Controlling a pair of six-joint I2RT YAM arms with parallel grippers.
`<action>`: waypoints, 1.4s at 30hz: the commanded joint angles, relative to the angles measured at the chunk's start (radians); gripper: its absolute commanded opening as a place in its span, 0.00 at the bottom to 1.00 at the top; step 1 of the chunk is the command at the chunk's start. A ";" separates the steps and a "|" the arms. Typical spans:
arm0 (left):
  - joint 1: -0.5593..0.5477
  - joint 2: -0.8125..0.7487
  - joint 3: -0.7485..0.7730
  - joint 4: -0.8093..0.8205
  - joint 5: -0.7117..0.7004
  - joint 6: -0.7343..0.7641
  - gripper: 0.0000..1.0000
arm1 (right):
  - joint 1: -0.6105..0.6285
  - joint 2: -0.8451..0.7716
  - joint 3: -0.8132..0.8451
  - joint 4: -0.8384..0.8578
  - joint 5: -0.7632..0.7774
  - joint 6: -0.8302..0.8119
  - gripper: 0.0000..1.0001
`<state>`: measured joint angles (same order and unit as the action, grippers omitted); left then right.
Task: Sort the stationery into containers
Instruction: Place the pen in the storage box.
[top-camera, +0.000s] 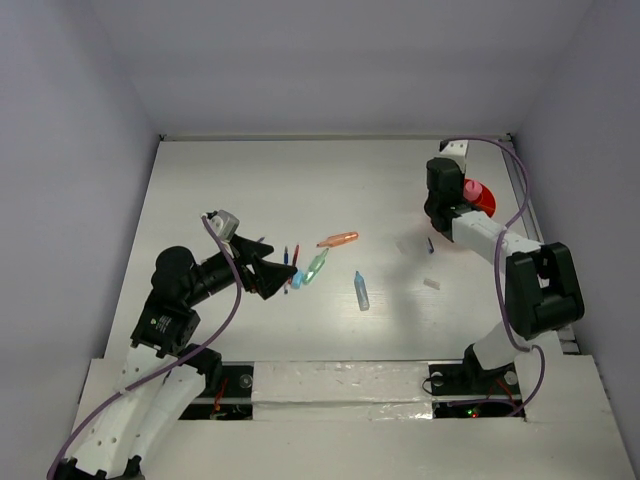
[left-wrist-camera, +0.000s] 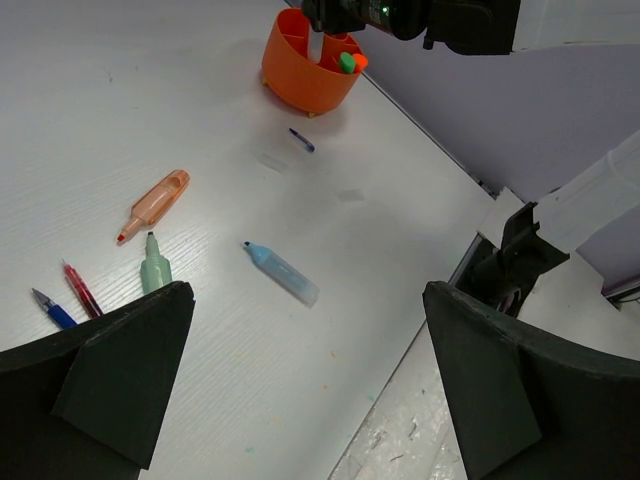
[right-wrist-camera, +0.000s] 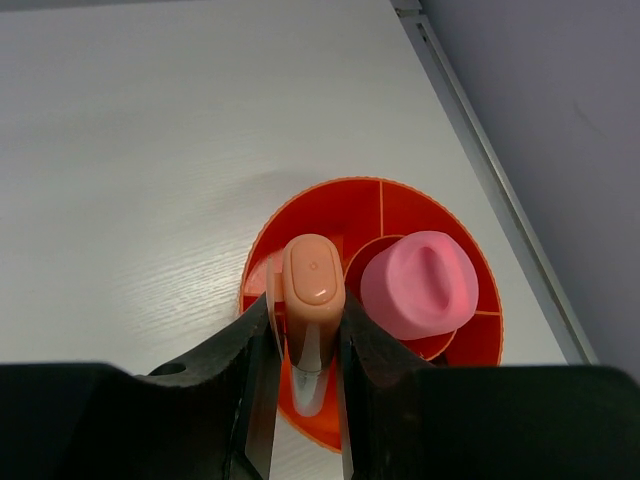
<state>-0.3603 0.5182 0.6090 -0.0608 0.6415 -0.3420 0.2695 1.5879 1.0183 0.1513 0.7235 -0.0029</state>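
Stationery lies in two places. On the table (top-camera: 250, 190), in front of the left hand (left-wrist-camera: 310, 380), whose fingers stand wide apart with nothing between them, are an orange highlighter (left-wrist-camera: 155, 203), a green marker (left-wrist-camera: 154, 266) and a light blue marker (left-wrist-camera: 283, 275). A thin red pen (left-wrist-camera: 80, 290) and a thin blue pen (left-wrist-camera: 52, 310) lie close side by side. A small blue bit (left-wrist-camera: 302, 140) lies nearer the orange cup (right-wrist-camera: 440, 200), which stands at the far right of the table.

The right hand (right-wrist-camera: 305, 330) is clamped on a peach-capped marker (right-wrist-camera: 313, 280), held cap up over the left part of the cup, beside a pink-topped thing (right-wrist-camera: 420, 285) standing near the middle. Which compartment lies below the marker I cannot tell.

All of this looks light, stiff and smooth-skinned. The round barrels will probably roll if nudged and may slip in a loose pinch. The markers are best taken across the middle of the barrel, fingers square to its length. The two thin pens call for a low, careful pinch on one alone, since they lie so close together. The blue bit is likely the hardest, needing fingertips right at the table surface.
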 joint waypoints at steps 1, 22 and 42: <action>-0.005 -0.010 0.006 0.027 -0.003 0.014 0.99 | -0.009 0.026 0.017 0.071 0.048 -0.025 0.00; -0.005 0.006 0.008 0.026 -0.006 0.015 0.99 | -0.018 -0.054 0.071 -0.070 -0.070 0.075 0.69; 0.086 -0.007 0.037 -0.039 -0.175 0.012 0.99 | 0.481 -0.062 0.063 -0.213 -1.045 0.067 0.54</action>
<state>-0.2951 0.5213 0.6090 -0.1013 0.5282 -0.3401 0.7277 1.5070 1.0428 -0.0578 -0.0780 0.1326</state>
